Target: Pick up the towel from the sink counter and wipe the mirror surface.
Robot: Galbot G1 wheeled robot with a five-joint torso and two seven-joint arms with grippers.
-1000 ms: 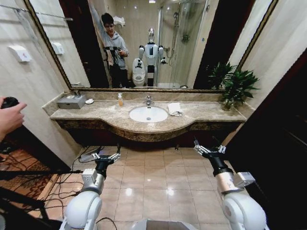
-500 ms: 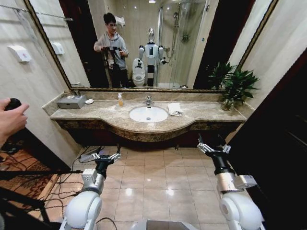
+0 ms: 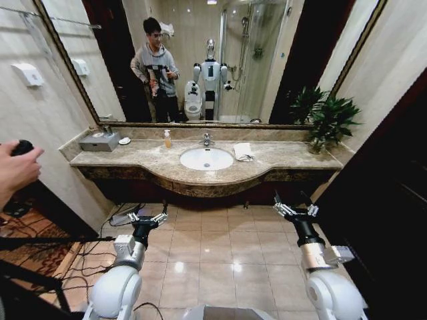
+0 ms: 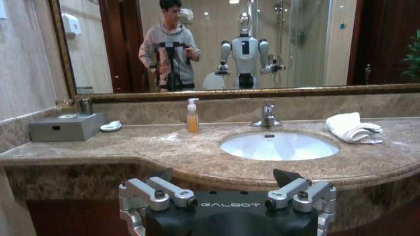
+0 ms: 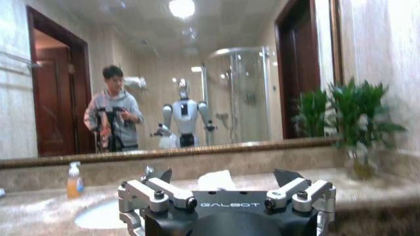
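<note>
Bathroom, tiled floor, we stand back from the sink surface (image 3: 267, 175), so nothing on it is within reach yet. Towel (image 3: 243, 151) lies folded on the marble just right of the basin (image 3: 206, 159), apart from the faucet (image 3: 207, 139); a soap bottle (image 3: 167, 139) stands left of the basin. Mirror (image 3: 267, 60) spans the wall above, frame resting along the backsplash. Our left gripper (image 3: 147, 218) is held up in front of the sink surface, above its height, fingers spread, holding nothing. Our right gripper (image 3: 293, 211) is likewise wide open and empty, aimed toward the towel's side of the surface; we judge it the likelier one for the pickup. Plant (image 3: 327, 120) crowds the right end.
</note>
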